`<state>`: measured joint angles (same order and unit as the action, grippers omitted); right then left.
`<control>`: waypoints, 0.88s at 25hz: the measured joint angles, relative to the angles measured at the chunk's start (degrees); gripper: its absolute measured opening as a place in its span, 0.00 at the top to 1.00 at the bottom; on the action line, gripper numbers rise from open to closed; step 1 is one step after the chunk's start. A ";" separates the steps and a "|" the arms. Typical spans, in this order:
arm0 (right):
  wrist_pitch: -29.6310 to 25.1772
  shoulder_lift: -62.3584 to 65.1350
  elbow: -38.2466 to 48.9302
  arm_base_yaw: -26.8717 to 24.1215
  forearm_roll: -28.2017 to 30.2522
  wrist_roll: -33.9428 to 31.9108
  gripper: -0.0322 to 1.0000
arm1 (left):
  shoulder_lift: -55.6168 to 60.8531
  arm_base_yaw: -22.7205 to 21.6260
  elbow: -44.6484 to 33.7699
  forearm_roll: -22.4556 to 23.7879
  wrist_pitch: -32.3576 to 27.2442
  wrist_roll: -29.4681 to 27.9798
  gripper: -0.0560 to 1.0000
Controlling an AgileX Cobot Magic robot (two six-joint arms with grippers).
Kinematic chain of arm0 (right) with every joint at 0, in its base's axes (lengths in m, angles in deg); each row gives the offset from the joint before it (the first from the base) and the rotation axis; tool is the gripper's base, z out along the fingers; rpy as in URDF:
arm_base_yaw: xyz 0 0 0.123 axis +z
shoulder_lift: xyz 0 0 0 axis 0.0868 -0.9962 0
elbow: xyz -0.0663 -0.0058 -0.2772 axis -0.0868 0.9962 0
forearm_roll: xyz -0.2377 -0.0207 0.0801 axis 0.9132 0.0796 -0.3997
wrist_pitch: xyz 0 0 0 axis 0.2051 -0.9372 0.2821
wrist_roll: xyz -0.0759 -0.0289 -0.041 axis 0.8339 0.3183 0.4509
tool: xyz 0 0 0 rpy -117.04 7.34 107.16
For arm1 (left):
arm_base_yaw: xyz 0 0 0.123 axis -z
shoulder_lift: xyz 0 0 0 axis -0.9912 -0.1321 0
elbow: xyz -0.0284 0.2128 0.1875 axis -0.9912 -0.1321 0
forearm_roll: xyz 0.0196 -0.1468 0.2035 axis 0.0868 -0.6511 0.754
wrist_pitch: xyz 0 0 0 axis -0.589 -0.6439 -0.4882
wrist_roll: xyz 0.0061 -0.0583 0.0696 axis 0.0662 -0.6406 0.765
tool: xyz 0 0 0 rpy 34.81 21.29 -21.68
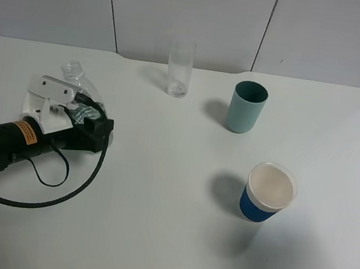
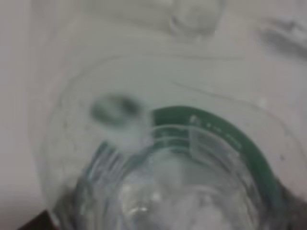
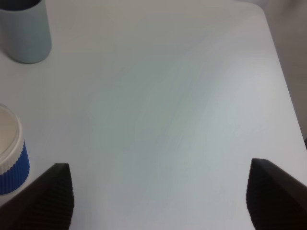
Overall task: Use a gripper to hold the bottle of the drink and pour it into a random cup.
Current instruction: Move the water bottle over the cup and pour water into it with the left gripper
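Since the bottle (image 1: 75, 77) is capless and stands between the jaws of the left tool (image 1: 64, 102), any early tilt on the way to the tall glass (image 1: 180, 69), well ahead of that tool, could spill drink over the worktop (image 1: 154, 236). A weak hold could let the bottle slip. Whether the jaws press it or merely flank it cannot be told.

The left wrist view gives only a blurred, very close look at the bottle's green label (image 2: 230, 139). The high view places the glass, the teal cup (image 1: 246, 107) and the paper cup (image 1: 268, 192). The right tool (image 3: 158, 196) gapes wide, holding nothing, with the paper cup well away from its fingertips.
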<state>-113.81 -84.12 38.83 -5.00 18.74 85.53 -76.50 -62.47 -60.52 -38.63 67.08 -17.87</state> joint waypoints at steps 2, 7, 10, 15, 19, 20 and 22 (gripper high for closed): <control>0.00 0.00 0.00 0.00 0.00 0.00 0.25 | 1.96 0.00 0.00 0.00 -0.29 0.42 0.43; 0.00 0.00 0.00 0.00 0.00 0.00 0.25 | 8.29 0.00 0.88 0.10 -8.19 0.48 0.43; 0.00 0.00 0.00 0.00 0.00 0.00 0.25 | 13.72 0.00 2.66 0.16 -16.42 0.48 0.43; 0.00 0.00 0.00 0.00 0.00 0.00 0.25 | 21.79 0.00 7.21 0.96 -29.86 0.48 0.43; 0.00 0.00 0.00 0.00 0.00 0.00 0.25 | 24.80 0.00 9.65 2.78 -36.05 -0.56 0.43; 0.00 0.00 0.00 0.00 0.00 0.00 0.25 | 25.22 0.00 10.04 2.93 -36.45 -1.53 0.43; 0.00 0.00 0.00 0.00 0.00 0.00 0.25 | 25.59 0.00 10.62 2.93 -37.14 -3.75 0.43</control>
<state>-113.81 -84.12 38.83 -5.00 18.74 85.53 -50.90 -62.47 -49.90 -35.70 29.93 -21.62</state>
